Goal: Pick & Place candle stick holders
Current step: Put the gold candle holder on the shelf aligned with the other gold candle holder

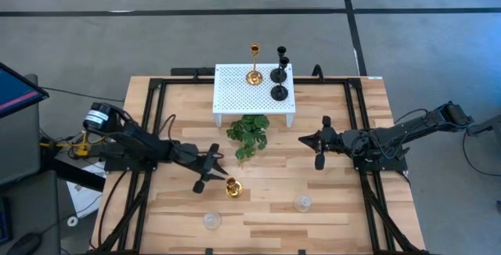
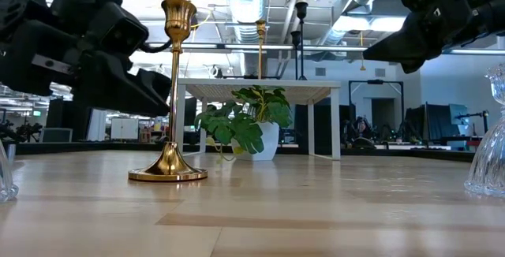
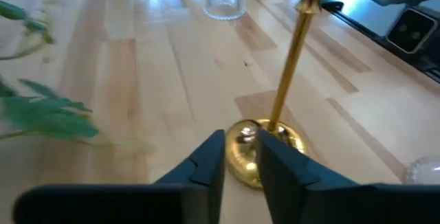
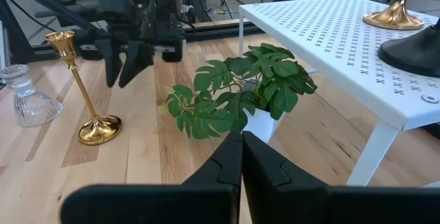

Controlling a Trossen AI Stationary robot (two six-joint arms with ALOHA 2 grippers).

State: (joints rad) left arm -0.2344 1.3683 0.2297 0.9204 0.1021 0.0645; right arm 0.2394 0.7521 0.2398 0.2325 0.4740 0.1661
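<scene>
A tall gold candle stick holder (image 1: 232, 186) stands on its round base on the wood table, left of centre. My left gripper (image 1: 219, 174) hovers beside its left side, fingers narrowly open (image 3: 240, 145), with the gold base (image 3: 242, 157) showing just beyond the tips. It touches nothing that I can see. Two clear glass holders (image 1: 212, 220) (image 1: 302, 202) stand near the front edge. A second gold holder (image 1: 254, 71) and two black holders (image 1: 280, 71) (image 1: 279, 91) stand on the white perforated stand (image 1: 235, 98). My right gripper (image 1: 304, 139) is shut (image 4: 241, 138) and empty, right of the plant.
A green leafy plant (image 1: 248, 134) in a white pot stands in front of the stand, between the two arms. The stand's legs rest at the table's far edge. Black frame rails run along the table's left and right sides.
</scene>
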